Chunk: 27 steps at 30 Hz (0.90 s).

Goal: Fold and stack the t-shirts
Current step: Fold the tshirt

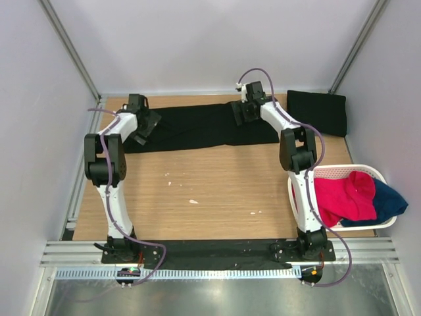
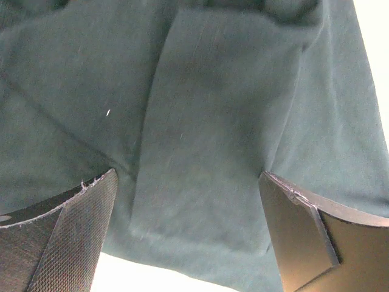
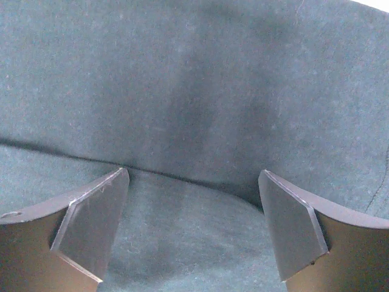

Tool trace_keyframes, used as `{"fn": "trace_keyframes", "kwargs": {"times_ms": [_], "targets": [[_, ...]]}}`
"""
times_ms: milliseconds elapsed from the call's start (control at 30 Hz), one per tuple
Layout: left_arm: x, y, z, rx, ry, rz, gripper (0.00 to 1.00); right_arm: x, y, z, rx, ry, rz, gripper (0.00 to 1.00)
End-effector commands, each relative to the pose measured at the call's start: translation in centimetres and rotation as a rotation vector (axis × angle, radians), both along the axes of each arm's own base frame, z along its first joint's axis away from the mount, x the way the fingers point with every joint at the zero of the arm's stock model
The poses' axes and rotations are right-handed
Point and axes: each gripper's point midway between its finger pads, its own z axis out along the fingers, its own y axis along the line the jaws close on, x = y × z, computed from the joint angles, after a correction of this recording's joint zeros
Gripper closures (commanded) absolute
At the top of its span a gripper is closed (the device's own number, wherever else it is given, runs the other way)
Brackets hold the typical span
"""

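My left gripper point(image 1: 141, 129) stands wide open over the left end of a black t-shirt point(image 1: 197, 126), which lies flattened into a long band along the 12 o'clock edge of the wooden table point(image 1: 217, 184). In my left wrist view its dark cloth fills the gap between my fingers point(image 2: 91, 201), a lengthwise fold runs toward 12 o'clock, and the shirt's edge lies at 6 o'clock. My right gripper point(image 1: 246, 110) is likewise spread apart over the band's right part, where a crease crosses between the fingertips. At 1 o'clock a second black t-shirt point(image 1: 317, 112) sits folded into a rectangle, apart from both jaws. At 4 o'clock a white basket point(image 1: 348, 168) holds a red cloth point(image 1: 342, 196) and a blue cloth point(image 1: 388, 201).
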Motion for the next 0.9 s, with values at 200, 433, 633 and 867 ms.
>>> {"fn": "trace_keyframes", "kwargs": {"times_ms": [200, 433, 633, 867], "targets": [[2.3, 2.9, -2.0, 0.144, 0.032, 0.041, 0.00, -8.0, 0.2, -2.8, 0.026, 0.192, 0.008, 0.05], [5.9, 2.6, -1.6, 0.209, 0.003, -0.144, 0.00, -19.5, 3.5, -4.2, 0.004, 0.340, -0.022, 0.05], [9.5, 0.1, -2.2, 0.224, -0.056, -0.269, 0.00, -28.5, 6.7, -4.3, 0.015, 0.435, -0.020, 0.04], [12.7, -5.6, -3.1, 0.155, -0.162, -0.422, 0.00, -38.5, 10.9, -3.8, 0.057, 0.541, 0.011, 0.04]]}}
